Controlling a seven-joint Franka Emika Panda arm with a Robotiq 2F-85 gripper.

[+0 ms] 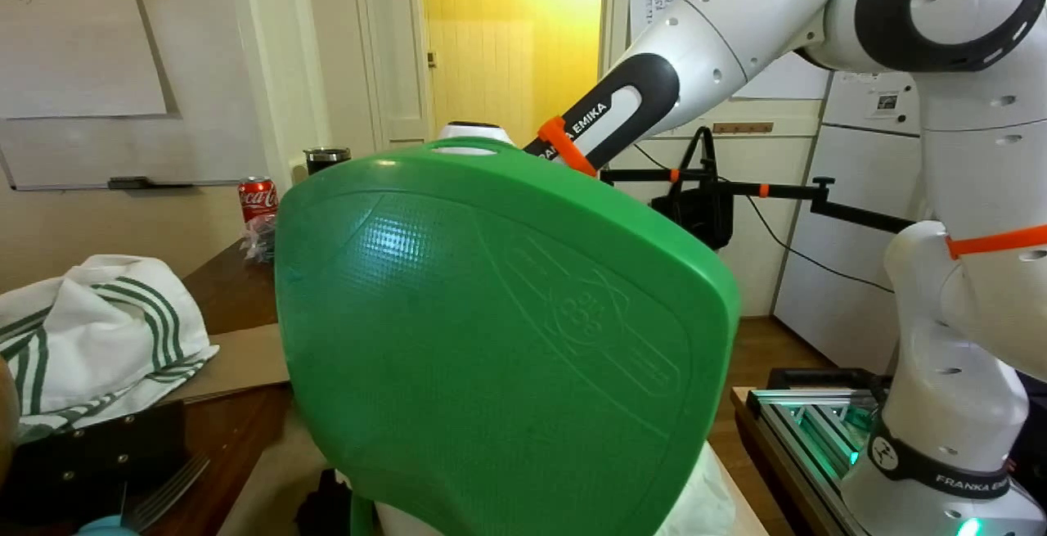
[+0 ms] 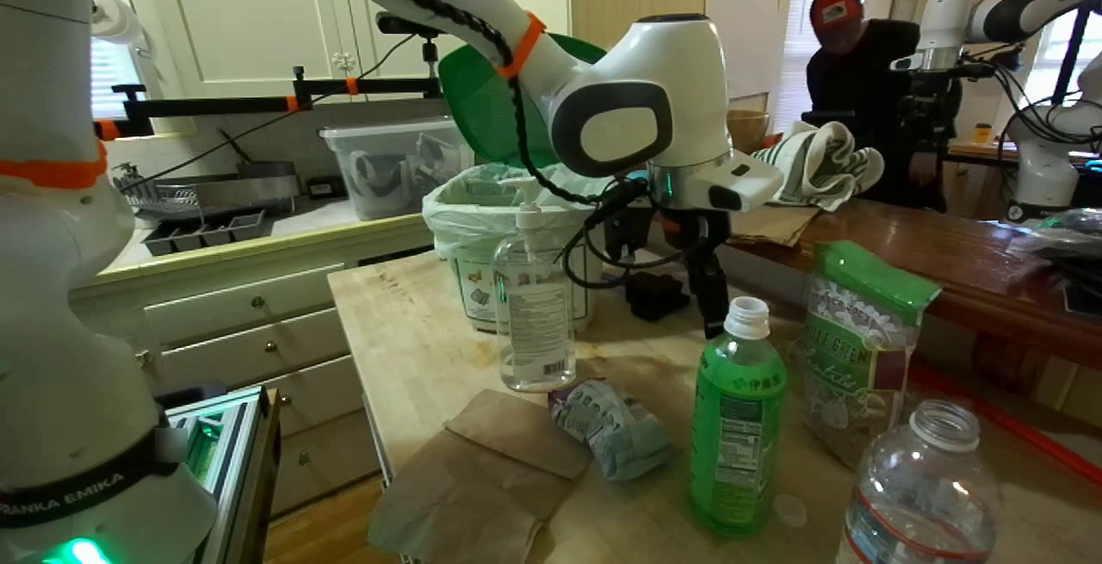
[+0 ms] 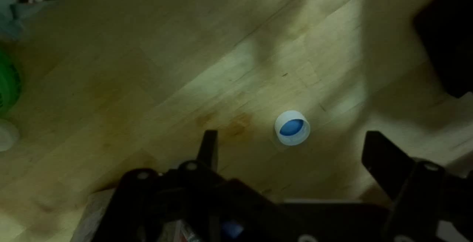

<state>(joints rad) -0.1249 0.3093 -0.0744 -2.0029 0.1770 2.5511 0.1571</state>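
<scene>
My gripper (image 3: 292,135) is open and empty in the wrist view, its two dark fingers wide apart. A small white cap (image 3: 283,123) with a blue inside lies on the wooden table between and just beyond the fingertips, touching neither. In an exterior view the gripper (image 2: 710,314) points down at the table behind a green bottle (image 2: 736,435) with an open white neck; the white cap cannot be made out there. The green bottle's edge also shows in the wrist view (image 3: 7,81), with a pale round piece (image 3: 7,135) beside it. A green lid (image 1: 507,331) hides the gripper in an exterior view.
A lined bin (image 2: 469,220), pump bottle (image 2: 535,314), crumpled snack wrapper (image 2: 611,430), brown paper (image 2: 491,486), green pouch (image 2: 861,357) and clear bottle (image 2: 921,495) stand or lie around. A black object (image 2: 656,295) lies near the gripper. A raised wooden counter (image 2: 964,245) runs behind.
</scene>
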